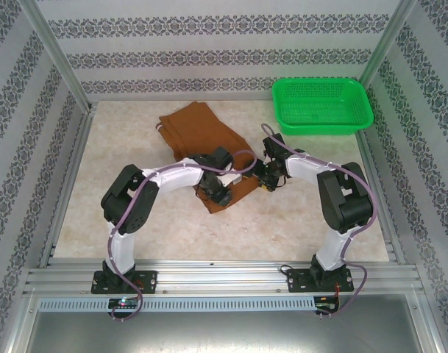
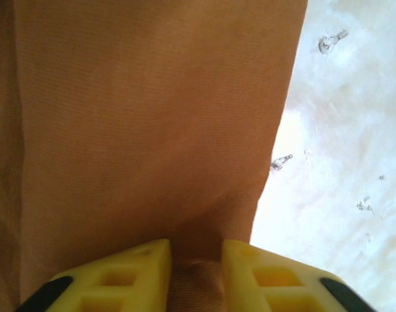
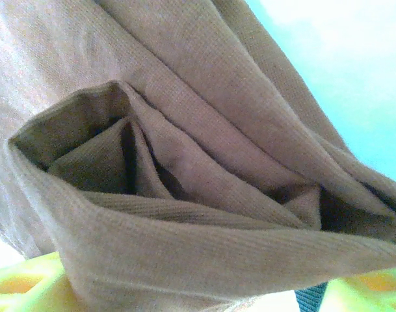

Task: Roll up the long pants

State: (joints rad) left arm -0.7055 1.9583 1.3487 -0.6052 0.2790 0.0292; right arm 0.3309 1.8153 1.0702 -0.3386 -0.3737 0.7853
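Both arms meet at the near hem of the rust-brown soft fabric long pants (image 1: 201, 132), prob. to start rolling: left gripper (image 2: 196, 273) opens its fingers over the cloth; right gripper (image 3: 184, 292) spread wide round a rolled fold.

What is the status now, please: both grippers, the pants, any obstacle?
Left gripper opening over pants near the hem. Right gripper wide around rolled folds, grip unclear. Green basket sits apart, not in the way.
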